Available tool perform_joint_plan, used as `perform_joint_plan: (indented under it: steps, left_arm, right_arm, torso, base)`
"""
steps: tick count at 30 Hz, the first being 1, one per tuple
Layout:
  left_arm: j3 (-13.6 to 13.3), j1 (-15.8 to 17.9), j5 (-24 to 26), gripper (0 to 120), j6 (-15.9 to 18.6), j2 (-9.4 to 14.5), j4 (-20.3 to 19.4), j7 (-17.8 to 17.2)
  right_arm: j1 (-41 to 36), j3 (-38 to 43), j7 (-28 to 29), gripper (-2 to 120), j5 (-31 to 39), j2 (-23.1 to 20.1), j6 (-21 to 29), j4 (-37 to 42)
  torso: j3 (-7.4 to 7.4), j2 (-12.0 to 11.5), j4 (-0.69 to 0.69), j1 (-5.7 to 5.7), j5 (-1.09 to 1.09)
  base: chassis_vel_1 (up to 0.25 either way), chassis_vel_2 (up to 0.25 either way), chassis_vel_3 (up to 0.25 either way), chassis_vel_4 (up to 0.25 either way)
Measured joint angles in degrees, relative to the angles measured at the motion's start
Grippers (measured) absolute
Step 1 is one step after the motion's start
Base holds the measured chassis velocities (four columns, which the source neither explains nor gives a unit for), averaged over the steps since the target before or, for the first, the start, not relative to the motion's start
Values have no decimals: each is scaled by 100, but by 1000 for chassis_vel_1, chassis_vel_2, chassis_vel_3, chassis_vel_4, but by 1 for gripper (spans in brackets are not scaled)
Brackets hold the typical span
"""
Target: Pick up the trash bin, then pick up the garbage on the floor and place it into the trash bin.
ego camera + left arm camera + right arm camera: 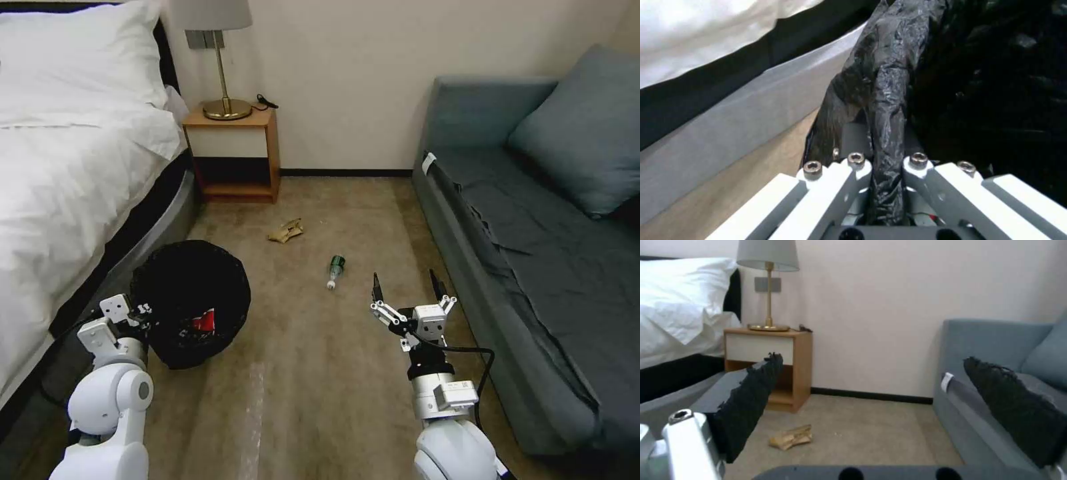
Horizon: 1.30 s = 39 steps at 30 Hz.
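Observation:
The trash bin (190, 303) with its black bag liner sits low beside the bed, its opening turned up toward the head camera. My left gripper (141, 312) is shut on its near rim; the left wrist view shows the left gripper (887, 163) pinching a fold of the black liner (889, 100). A red-and-white packet (203, 322) lies inside the bin. On the carpet lie a clear green-labelled bottle (335, 270) and a tan paper scrap (285, 231) (791, 437). My right gripper (407, 287) (872, 359) hovers open and empty, just right of the bottle.
The bed (60, 173) runs along the left and a grey-blue sofa (533, 220) along the right. A wooden nightstand (233, 157) with a brass lamp (223, 60) stands at the back wall. Open carpet (320, 373) lies between them.

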<state>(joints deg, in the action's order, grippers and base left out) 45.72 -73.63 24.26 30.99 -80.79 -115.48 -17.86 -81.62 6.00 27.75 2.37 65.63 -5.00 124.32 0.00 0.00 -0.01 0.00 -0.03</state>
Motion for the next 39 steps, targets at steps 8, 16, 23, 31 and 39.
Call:
perform_joint_plan:
  steps: [8, 16, 23, 31, 39]
  left_arm:
    - [22, -29, -2, 3, -12, -5, -5, 1]
    - [28, -59, -12, 3, -32, -31, -14, 1]
    - [29, -60, -15, 3, -40, -41, -25, 3]
    - [54, -66, -12, 3, -42, -48, -30, 3]
    - [71, -66, -6, 3, -48, -45, -28, 7]
  right_arm:
    - [58, -45, 0, 100, 11, -13, -10, -62]
    - [81, -51, 9, 100, 20, -60, -30, -102]
    - [151, -73, 9, 100, 47, -115, -21, -149]
    - [278, -153, 8, 100, 94, -127, 15, -264]
    - [397, -225, 15, 100, 167, -127, 54, -372]
  torso:
    - [0, 0, 1, 0, 1]
    - [0, 0, 1, 0, 3]
    - [0, 0, 1, 0, 3]
    - [0, 0, 1, 0, 1]
    - [0, 0, 1, 0, 3]
  base:
    - [-217, 224, 221, -204]
    - [-176, 177, 181, -172]
    - [-160, 152, 156, -155]
    - [-157, 166, 163, -157]
    - [-150, 160, 153, -160]
